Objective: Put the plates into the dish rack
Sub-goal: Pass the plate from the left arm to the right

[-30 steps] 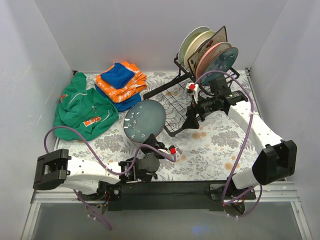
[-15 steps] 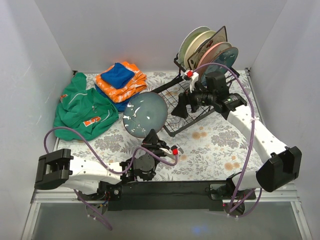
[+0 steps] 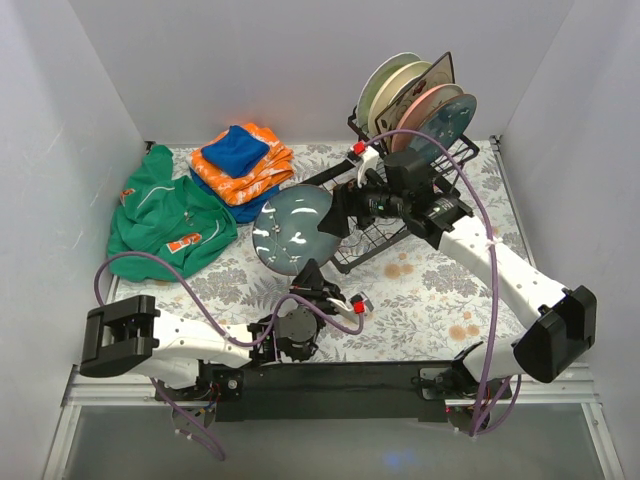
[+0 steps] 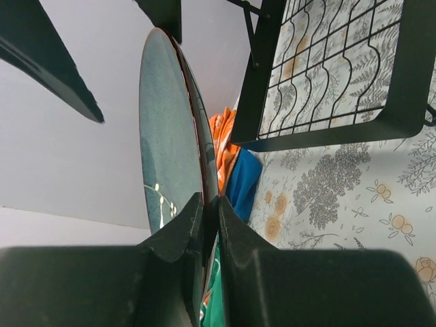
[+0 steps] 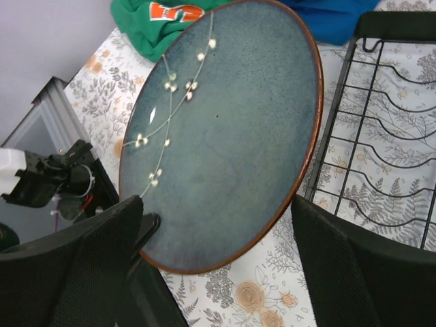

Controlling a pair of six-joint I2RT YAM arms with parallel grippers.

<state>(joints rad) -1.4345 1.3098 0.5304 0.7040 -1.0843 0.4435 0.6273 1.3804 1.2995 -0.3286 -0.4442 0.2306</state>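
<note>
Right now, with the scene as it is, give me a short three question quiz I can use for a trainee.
1. True or false: the right jaws are shut on the dark teal plate.
2. Which grips that plate's lower edge? A) left jaws B) right jaws C) neither
3. Where in the dish rack do the other plates stand?
Key: 1 false, they stand open near it. 2 A. 3 on edge in the raised upper section.
</note>
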